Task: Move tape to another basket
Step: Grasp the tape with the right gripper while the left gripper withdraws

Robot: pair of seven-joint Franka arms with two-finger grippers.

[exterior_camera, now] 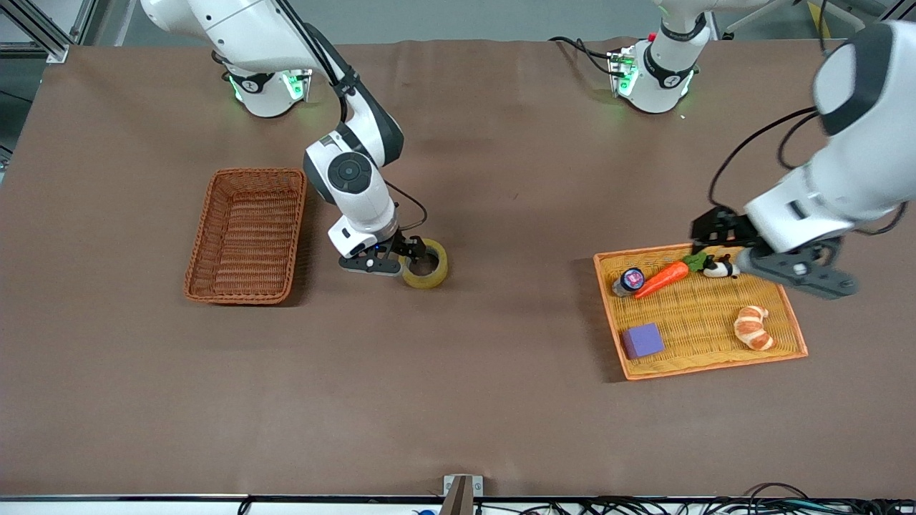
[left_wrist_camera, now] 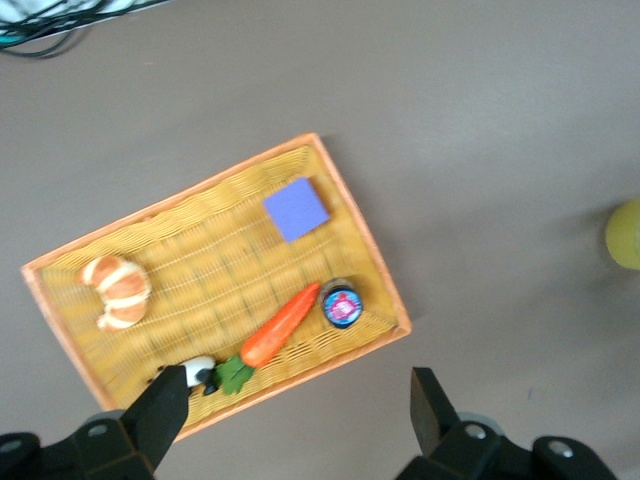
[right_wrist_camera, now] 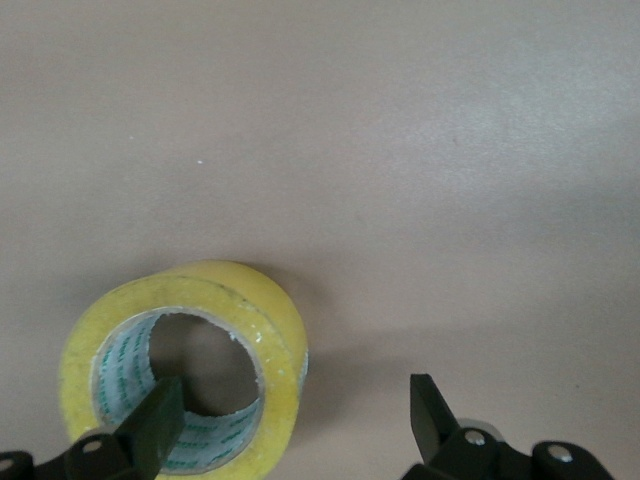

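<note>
On the brown table, near mid-table, the tape lies flat w/ its hole up, apart from both wicker containers. Right gripper is just above the roll: its fingers stand apart, one finger over the grey core, the other finger outside the roll w/ bare table between it and the yellow wall, so the rim sits below them and isn't clamped. Taking the tape as clock centre in the front view, the basket, deep reddish-brown wicker, sits at approx 9 o'clock toward the right arm's end, w/ nothing visible inside. At approx 3 o'clock, well apart toward the left arm's end, lies the flat orange-yellow tray. Tray contents: purple block at the corner nearest the front camera, croissant beside it along the tray, a carrot farther from the camera, a small round dark-lidded jar touching or just beside the carrot's tip, and a small black-and-white figure by the carrot's green top. Left gripper hangs over the tray's edge farthest from the camera, fingers wide apart, holding nothing; its arm is moving.
</note>
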